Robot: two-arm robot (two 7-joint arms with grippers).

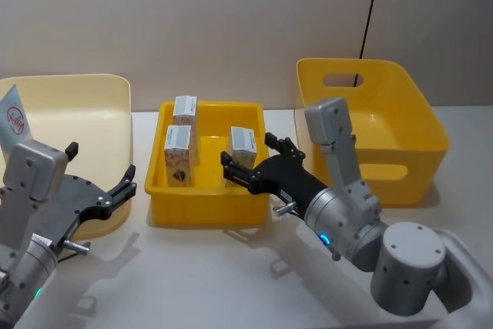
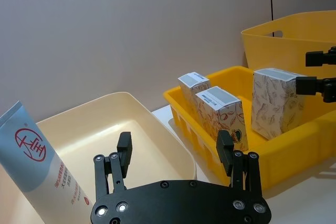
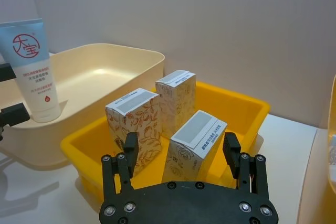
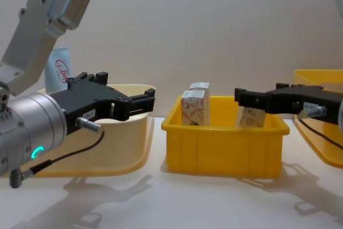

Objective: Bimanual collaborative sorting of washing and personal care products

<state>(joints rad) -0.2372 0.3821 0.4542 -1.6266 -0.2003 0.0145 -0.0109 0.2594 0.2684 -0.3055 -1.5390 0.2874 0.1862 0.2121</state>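
Three small white cartons with orange-red patterns stand in the small yellow bin [image 1: 208,209]: two on its left side [image 1: 185,109] [image 1: 177,156] and one on its right [image 1: 243,142]. My right gripper [image 1: 248,152] is open at that right carton [image 3: 195,141], one finger on each side and not touching it. A pale blue tube with a red round mark [image 1: 14,119] leans upright in the cream bin [image 1: 77,98] at the far left. My left gripper [image 1: 100,163] hangs open and empty over the cream bin's near right corner, apart from the tube [image 2: 31,156].
A large yellow bin with handle slots [image 1: 408,167] stands at the right, behind my right arm. Bare white table lies in front of all three bins. A plain wall closes the back.
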